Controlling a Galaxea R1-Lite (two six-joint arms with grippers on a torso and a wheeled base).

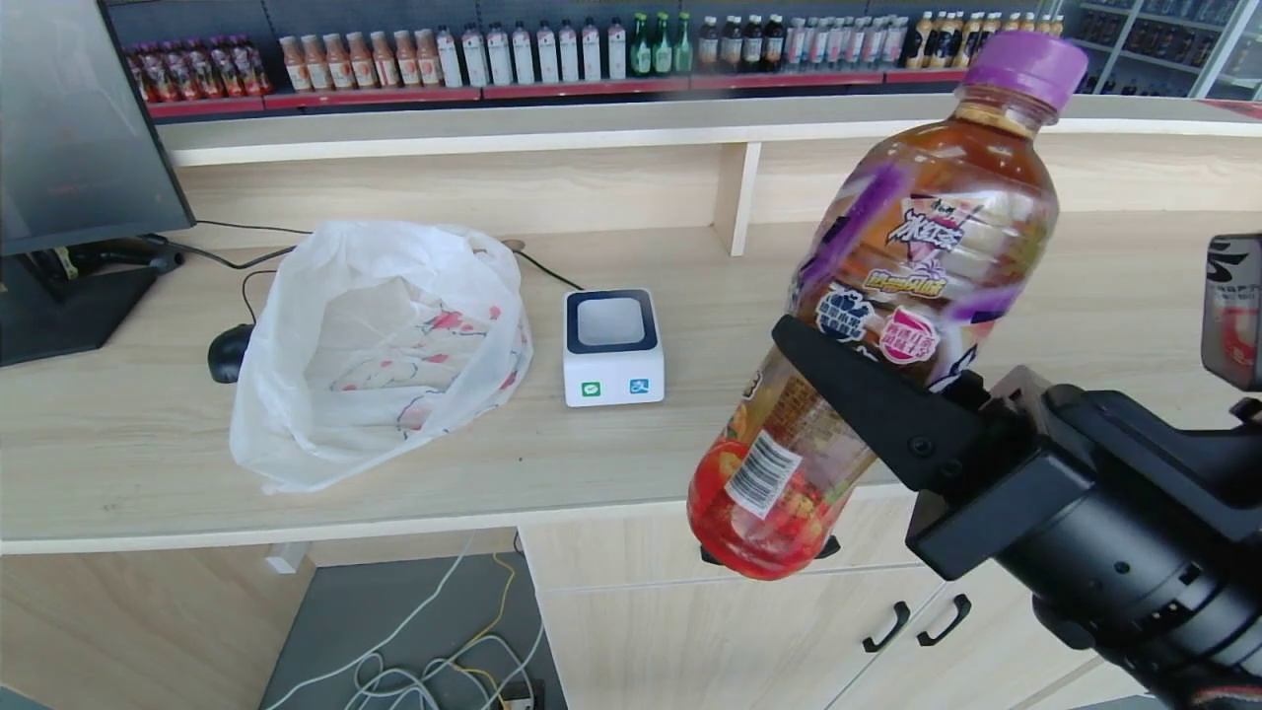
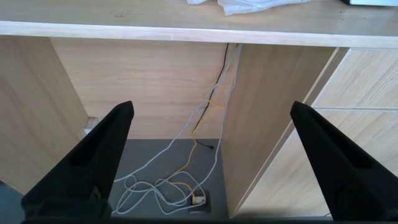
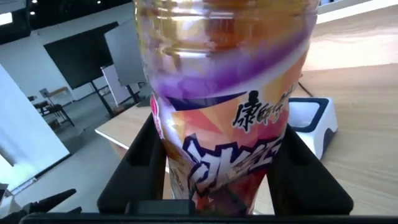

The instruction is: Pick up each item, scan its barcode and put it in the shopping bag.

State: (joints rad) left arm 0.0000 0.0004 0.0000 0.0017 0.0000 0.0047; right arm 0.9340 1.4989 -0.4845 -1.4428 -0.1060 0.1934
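A pale wooden checkout counter (image 1: 690,414) stood before shelves of drinks (image 1: 592,49). The right gripper (image 1: 804,444) was clamped around the lower half of a purple-capped tea bottle (image 1: 917,247), holding it tilted in the air over the counter's near edge. Left of that gripper sat the white scanner (image 1: 612,345), and farther left the open shopping bag (image 1: 380,345). The left gripper (image 2: 211,162) hung wide apart, empty, below the counter's edge.
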